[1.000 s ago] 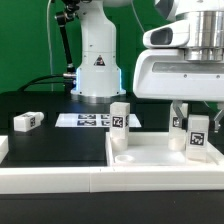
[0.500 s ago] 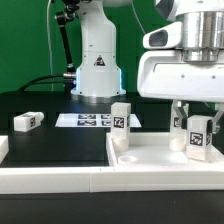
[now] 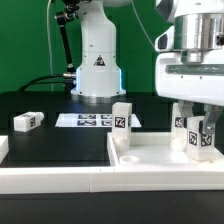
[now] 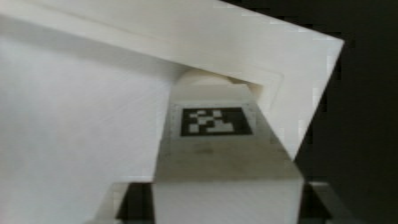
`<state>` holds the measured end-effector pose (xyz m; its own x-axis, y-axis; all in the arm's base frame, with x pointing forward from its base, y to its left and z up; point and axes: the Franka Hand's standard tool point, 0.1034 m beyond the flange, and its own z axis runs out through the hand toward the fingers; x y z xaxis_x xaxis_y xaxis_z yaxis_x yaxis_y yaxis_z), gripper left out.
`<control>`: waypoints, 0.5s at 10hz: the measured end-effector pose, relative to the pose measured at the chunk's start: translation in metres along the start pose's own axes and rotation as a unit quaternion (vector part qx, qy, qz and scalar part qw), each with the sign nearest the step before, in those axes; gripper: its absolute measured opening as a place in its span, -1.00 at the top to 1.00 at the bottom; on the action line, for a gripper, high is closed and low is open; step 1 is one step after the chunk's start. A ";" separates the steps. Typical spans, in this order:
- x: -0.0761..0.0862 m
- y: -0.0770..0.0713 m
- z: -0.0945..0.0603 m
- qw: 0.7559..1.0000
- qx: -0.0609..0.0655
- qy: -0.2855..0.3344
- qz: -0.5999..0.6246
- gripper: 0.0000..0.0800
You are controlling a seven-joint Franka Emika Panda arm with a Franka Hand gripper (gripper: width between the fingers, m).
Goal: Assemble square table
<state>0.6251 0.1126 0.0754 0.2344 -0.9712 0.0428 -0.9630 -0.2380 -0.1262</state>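
Observation:
The white square tabletop [image 3: 150, 160] lies at the front of the exterior view's right, rim up. One white tagged leg [image 3: 121, 120] stands upright on its far left corner. My gripper [image 3: 198, 125] reaches down from above at the right and is shut on a second upright leg [image 3: 200, 141] on the tabletop's right side. In the wrist view this leg [image 4: 217, 160] fills the gap between my dark fingers [image 4: 135, 203], its tag facing the camera and its far end at a corner of the tabletop [image 4: 89, 100]. Another tagged piece [image 3: 180, 122] shows just behind, partly hidden.
A loose tagged leg [image 3: 27, 121] lies on the black table at the left. The marker board [image 3: 85, 120] lies flat in front of the robot base [image 3: 97, 62]. A long white rail [image 3: 50, 181] runs along the front edge, with a white block [image 3: 3, 148] at the left.
My hand has turned about its upright axis and now looks narrower. The held leg turned with it and sits slightly further right. The tabletop and its other standing legs have moved slightly right.

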 end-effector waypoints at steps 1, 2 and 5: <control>0.000 0.001 0.000 0.999 -0.001 0.000 0.043 0.27; 0.000 0.001 0.000 0.996 -0.002 0.001 0.093 0.27; 0.001 0.005 0.000 0.974 -0.014 -0.017 0.227 0.27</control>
<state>0.6206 0.1108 0.0750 -0.2125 -0.9762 -0.0432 -0.9716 0.2158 -0.0966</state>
